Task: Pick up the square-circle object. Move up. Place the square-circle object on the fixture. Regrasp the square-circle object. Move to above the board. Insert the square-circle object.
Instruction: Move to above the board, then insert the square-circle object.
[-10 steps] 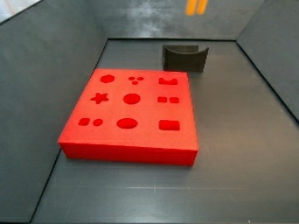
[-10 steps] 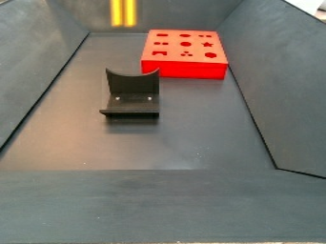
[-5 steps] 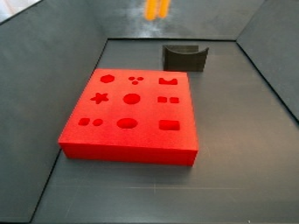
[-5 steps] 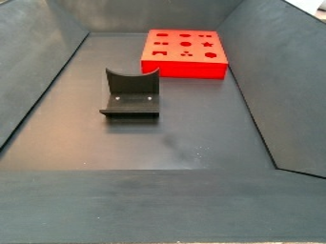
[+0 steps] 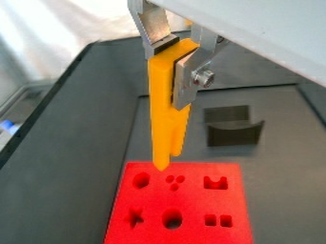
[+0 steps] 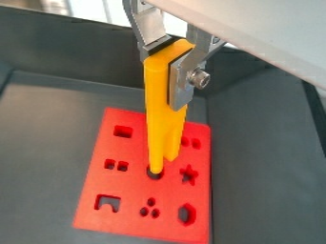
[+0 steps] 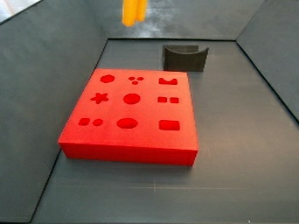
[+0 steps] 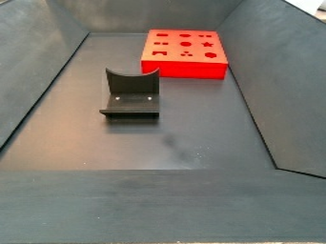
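Both wrist views showed the gripper [image 6: 170, 59] clamped on the square-circle object [image 6: 162, 114] above the board [image 6: 121, 191], while a side view caught only the peg's tip.

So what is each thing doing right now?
Gripper: high above the board, shut on the square-circle object.
Square-circle object: held upright, hanging over the board, not yet inserted.
Board: flat on the floor, all cutouts empty.
Fixture: on the floor, notch empty.

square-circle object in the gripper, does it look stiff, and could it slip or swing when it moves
The square-circle object hangs straight from the gripper, so probably rigid. Held only at its top between flat fingers, it might pivot. Its smooth faces could slip.
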